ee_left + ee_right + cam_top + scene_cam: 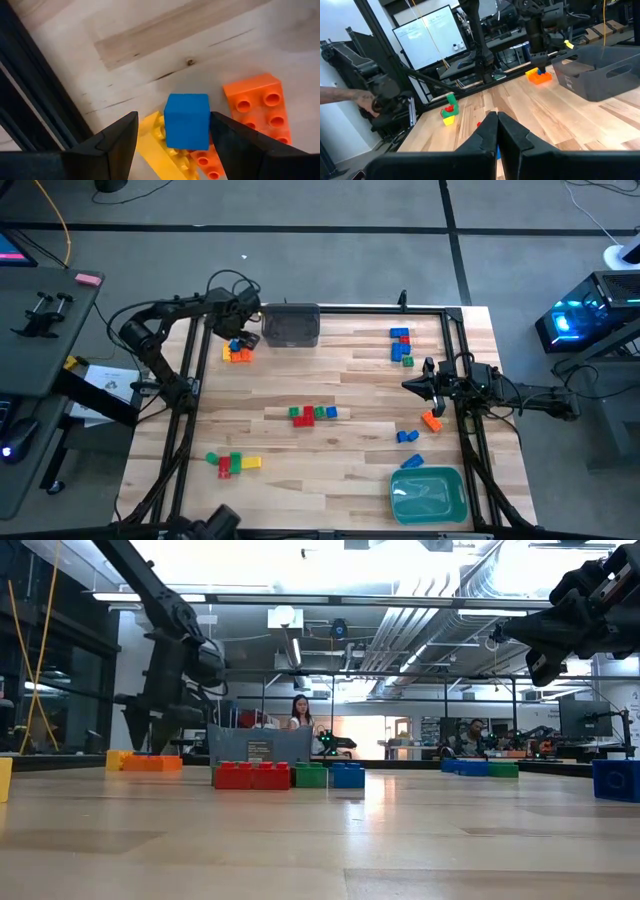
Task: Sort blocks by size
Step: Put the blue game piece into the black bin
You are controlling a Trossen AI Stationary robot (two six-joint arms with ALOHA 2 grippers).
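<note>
My left gripper point(173, 119) is open at the table's far left, pointing down. Its fingers stand on either side of a small blue block point(186, 120) that sits on a yellow brick point(160, 150) and orange bricks point(260, 105). I see a gap at one finger and cannot tell whether the other touches. My right gripper point(497, 120) is shut and empty, raised above the table's right side point(425, 385). An orange block point(432, 420) and two blue blocks point(407, 436) lie on the table near it.
A dark grey bin point(291, 326) stands at the far edge beside my left gripper. A teal tray point(428, 494) sits near right. Block groups lie at far right point(401, 346), mid-table point(312, 414) and near left point(232, 463). A hand point(350, 97) shows beyond the table.
</note>
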